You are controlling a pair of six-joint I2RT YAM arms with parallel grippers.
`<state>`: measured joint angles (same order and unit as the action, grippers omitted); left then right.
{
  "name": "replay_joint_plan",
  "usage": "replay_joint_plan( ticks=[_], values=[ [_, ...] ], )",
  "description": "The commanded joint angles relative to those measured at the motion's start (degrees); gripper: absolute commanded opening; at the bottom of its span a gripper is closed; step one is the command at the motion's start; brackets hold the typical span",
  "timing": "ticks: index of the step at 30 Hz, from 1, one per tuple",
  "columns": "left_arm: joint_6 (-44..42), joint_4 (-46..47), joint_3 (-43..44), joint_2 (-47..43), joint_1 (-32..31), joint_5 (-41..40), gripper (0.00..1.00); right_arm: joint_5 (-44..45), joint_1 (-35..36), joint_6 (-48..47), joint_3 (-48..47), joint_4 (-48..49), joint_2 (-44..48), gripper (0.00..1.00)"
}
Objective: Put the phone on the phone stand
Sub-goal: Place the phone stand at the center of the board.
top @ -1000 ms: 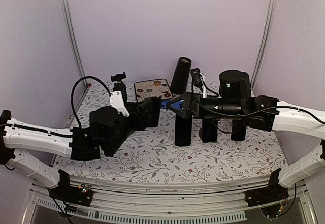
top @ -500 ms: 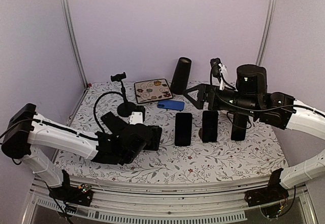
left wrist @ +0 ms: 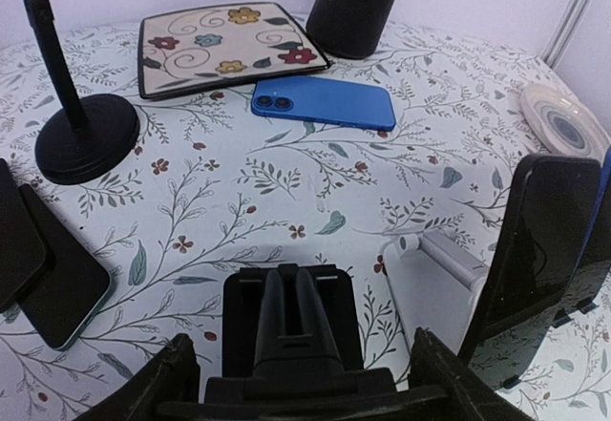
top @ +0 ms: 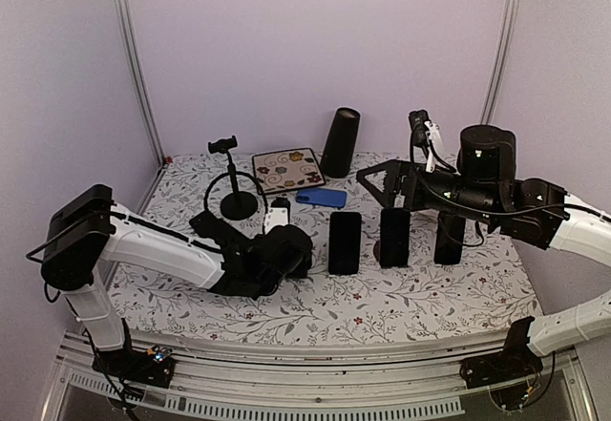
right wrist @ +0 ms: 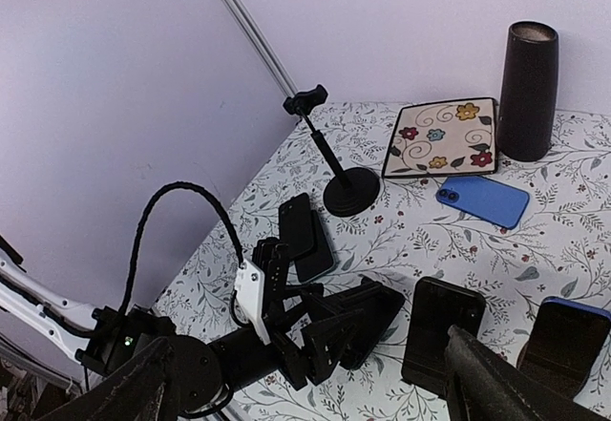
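A blue phone lies flat on the floral cloth near the back, camera side up. A black phone stand sits low on the cloth between the jaws of my left gripper, which is shut on it. The blue phone lies beyond it, further back. My right gripper hangs above the table to the right of the blue phone, open, with nothing between its fingers.
Three black phones stand upright in a row. A tall clamp stand with a round base, a floral tile and a black cylinder stand at the back. Two flat black phones lie left.
My left arm has swung down and rightward to the cloth with the black stand. My right gripper has moved to the right and opened wider.
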<state>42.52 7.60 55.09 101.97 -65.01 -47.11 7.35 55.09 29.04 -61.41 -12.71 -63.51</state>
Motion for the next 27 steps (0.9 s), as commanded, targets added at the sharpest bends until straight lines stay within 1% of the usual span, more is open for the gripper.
replay_joint_plan(
  ticks=[1, 6, 11, 16, 18, 20, 24, 27],
  values=[
    [0.5, 1.2, 1.5, 2.1, 0.4, -0.9, 0.06, 0.2, -0.2, -0.6, 1.9, 1.0, 1.4, 0.97],
    [2.2, 0.5, 1.9, 4.0, 0.4, -0.9, 0.11, 0.0, -0.2, -0.6, 2.6, 1.2, 1.9, 0.97],
    [3.3, 0.5, 2.3, 5.7, 0.3, -1.3, 0.15, -0.3, -0.2, -0.4, 3.1, 1.5, 2.2, 0.97],
    [3.4, 0.5, 3.2, 6.6, 0.4, -1.4, 0.21, -0.6, -0.2, -0.2, 3.5, 1.9, 2.2, 0.97],
    [3.5, 0.3, 3.3, 6.7, 0.3, -1.3, 0.26, -0.6, -0.2, -0.2, 3.6, 2.0, 2.1, 0.97],
    [3.6, 0.1, 3.4, 6.6, 0.3, -1.3, 0.37, -0.9, -0.2, -0.3, 3.5, 2.2, 1.9, 0.97],
    [3.8, -0.4, 3.5, 6.3, 0.2, -1.1, 0.54, -1.1, -0.2, -0.3, 3.6, 2.5, 1.9, 0.97],
    [4.0, -1.0, 3.4, 5.8, -0.2, -1.2, 0.64, -1.3, -0.2, -0.3, 3.7, 2.8, 1.8, 0.97]
  ],
)
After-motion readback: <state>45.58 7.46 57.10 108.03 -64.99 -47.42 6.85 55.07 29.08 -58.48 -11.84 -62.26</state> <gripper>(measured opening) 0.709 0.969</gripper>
